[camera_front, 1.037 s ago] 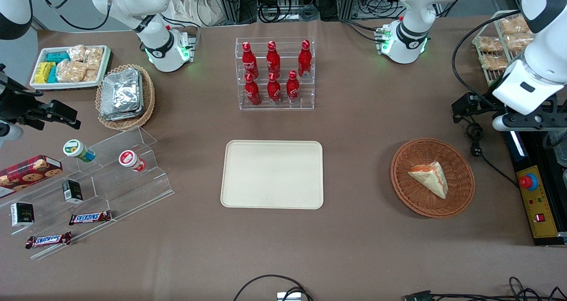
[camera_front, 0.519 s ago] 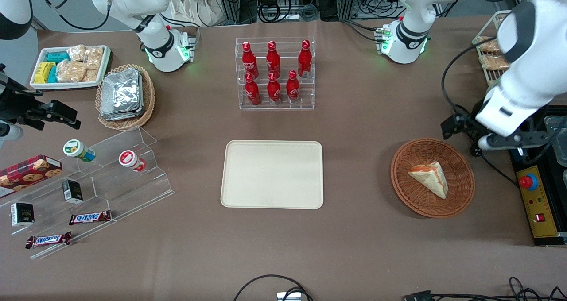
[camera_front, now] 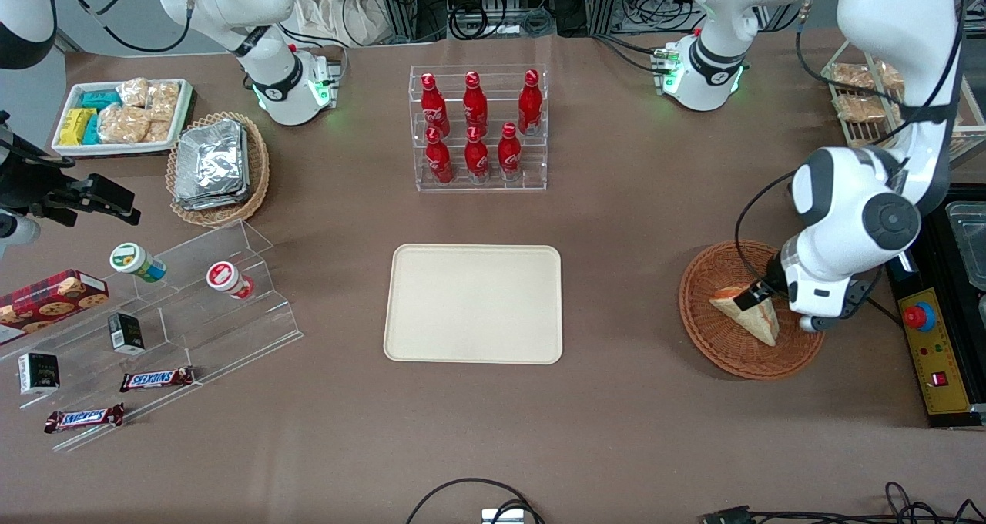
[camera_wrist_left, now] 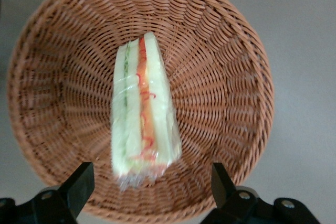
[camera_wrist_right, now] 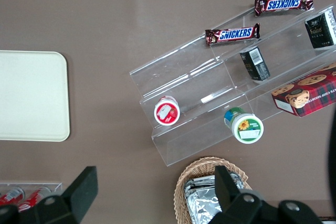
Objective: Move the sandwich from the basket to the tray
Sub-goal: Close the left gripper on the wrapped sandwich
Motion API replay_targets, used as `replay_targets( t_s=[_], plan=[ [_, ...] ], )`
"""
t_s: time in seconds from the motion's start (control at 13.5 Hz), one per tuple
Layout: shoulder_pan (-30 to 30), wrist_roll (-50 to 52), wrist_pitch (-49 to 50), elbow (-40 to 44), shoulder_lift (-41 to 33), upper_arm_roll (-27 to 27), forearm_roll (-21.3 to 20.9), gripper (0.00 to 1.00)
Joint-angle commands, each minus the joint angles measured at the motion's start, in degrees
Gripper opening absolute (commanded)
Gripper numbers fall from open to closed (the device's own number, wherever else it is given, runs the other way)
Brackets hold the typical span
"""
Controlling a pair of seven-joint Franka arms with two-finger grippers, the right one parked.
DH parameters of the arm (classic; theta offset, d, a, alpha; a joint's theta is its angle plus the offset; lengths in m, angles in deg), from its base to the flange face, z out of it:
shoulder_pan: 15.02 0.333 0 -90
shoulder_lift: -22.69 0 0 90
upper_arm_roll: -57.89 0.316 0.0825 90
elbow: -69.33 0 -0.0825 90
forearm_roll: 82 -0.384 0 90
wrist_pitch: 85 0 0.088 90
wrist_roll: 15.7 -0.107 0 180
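Observation:
The sandwich point(camera_front: 759, 324) is a wrapped wedge of pale bread with orange-red and green filling. It lies in the reddish-brown wicker basket point(camera_front: 728, 354) toward the working arm's end of the table. My left gripper point(camera_front: 761, 297) hangs just above the basket, over the sandwich. In the left wrist view the gripper point(camera_wrist_left: 149, 184) is open wide and empty, with the sandwich point(camera_wrist_left: 142, 124) lying in the basket point(camera_wrist_left: 220, 93) between the lines of its fingers point(camera_wrist_left: 79, 182), untouched. The cream tray point(camera_front: 474, 304) lies bare at the table's middle and also shows in the right wrist view point(camera_wrist_right: 29, 95).
A clear rack of red bottles point(camera_front: 477, 127) stands farther from the camera than the tray. A yellow control box with a red button point(camera_front: 924, 347) sits beside the basket. A wire rack of bagged snacks point(camera_front: 863, 100) stands at the working arm's end. Acrylic steps with snacks point(camera_front: 154, 324) lie toward the parked arm's end.
My left arm has swung from the table's edge inward and down, so the gripper now hangs over the sandwich in the basket. The sandwich, basket and tray have not moved.

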Motion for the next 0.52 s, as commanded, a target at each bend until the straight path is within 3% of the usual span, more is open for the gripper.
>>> replay_targets(
  t_s=[0.0,0.15,0.22,0.3,0.37,0.44],
  plan=[
    [-1.18,1.96,-1.42,1.63,3.07,2.12,-0.65,0.99],
    [-1.63,2.13,-2.38,1.63,4.30,2.66,-0.65,0.99],
    [-1.63,2.92,-2.56,1.63,4.57,2.75,-0.56,0.94],
    [-1.63,4.06,-2.47,1.63,4.66,2.75,-0.64,0.75],
    [-1.71,4.33,-2.30,1.63,4.66,2.75,-0.65,0.32],
    [-2.06,4.07,-2.04,1.72,4.66,2.83,-0.73,0.00]
  ],
)
